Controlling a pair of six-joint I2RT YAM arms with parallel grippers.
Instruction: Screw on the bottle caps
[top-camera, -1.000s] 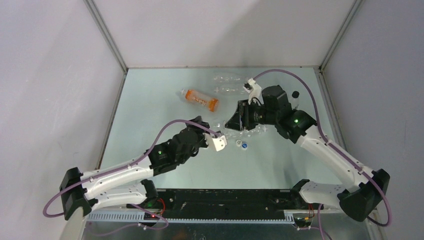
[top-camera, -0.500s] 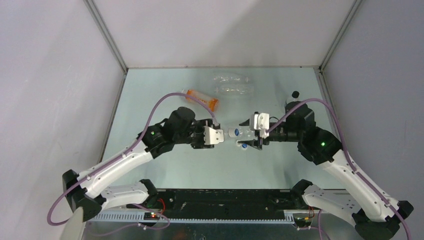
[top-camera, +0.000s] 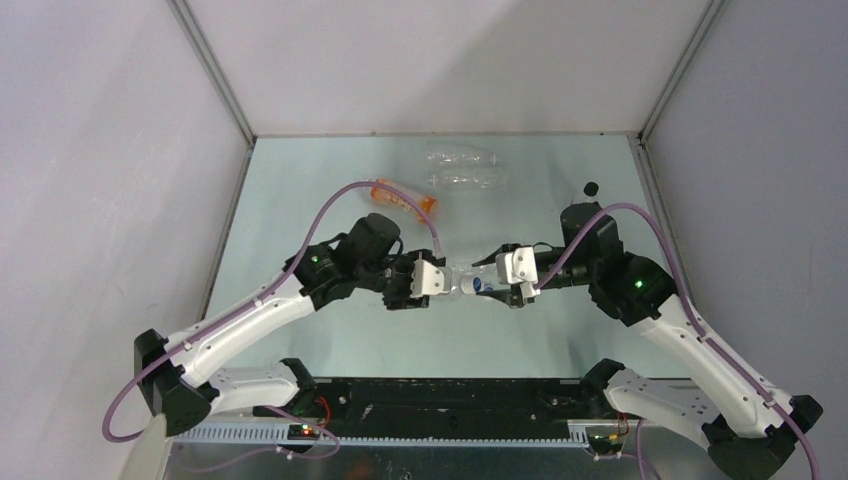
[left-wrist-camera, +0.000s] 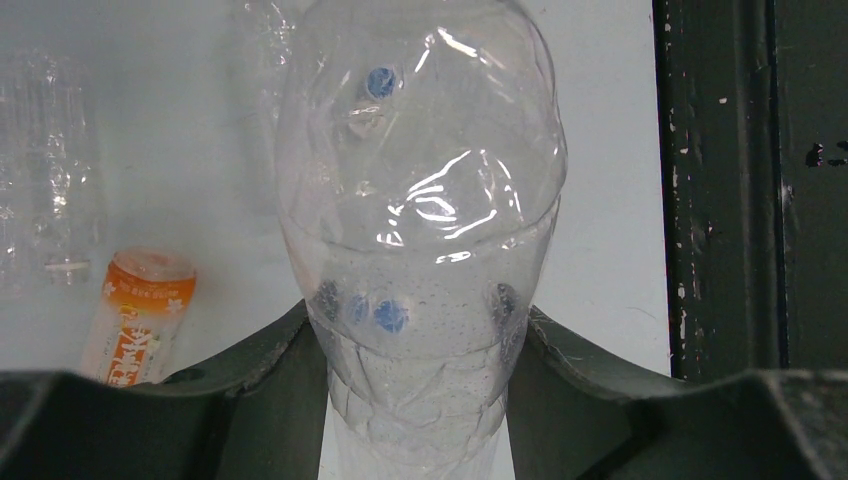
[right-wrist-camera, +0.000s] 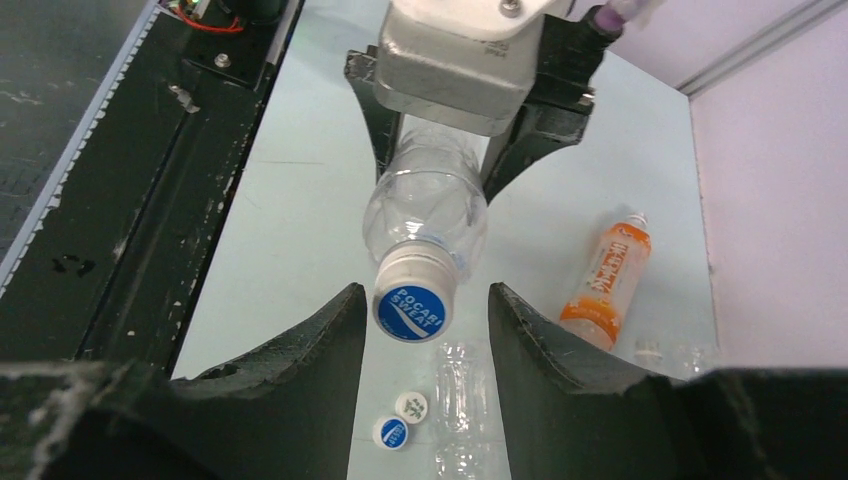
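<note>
Right wrist view: blue-topped cap (right-wrist-camera: 413, 300) sits on the bottle (right-wrist-camera: 425, 205) neck, held level in mid-air.

Who's holding it?

My left gripper (right-wrist-camera: 442, 170), clamped on the body to brace it. My right gripper (right-wrist-camera: 424, 295) straddles the cap, jaws apart, seemingly not touching.

centre: held bottle (top-camera: 460, 282) blocks | far: orange bottle (top-camera: 404, 198), clear bottles (top-camera: 468, 180) | free: table (top-camera: 290, 200) left side

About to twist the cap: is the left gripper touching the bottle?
Touching. The left wrist view shows the left gripper with its jaws pressed against both sides of the bottle.
</note>
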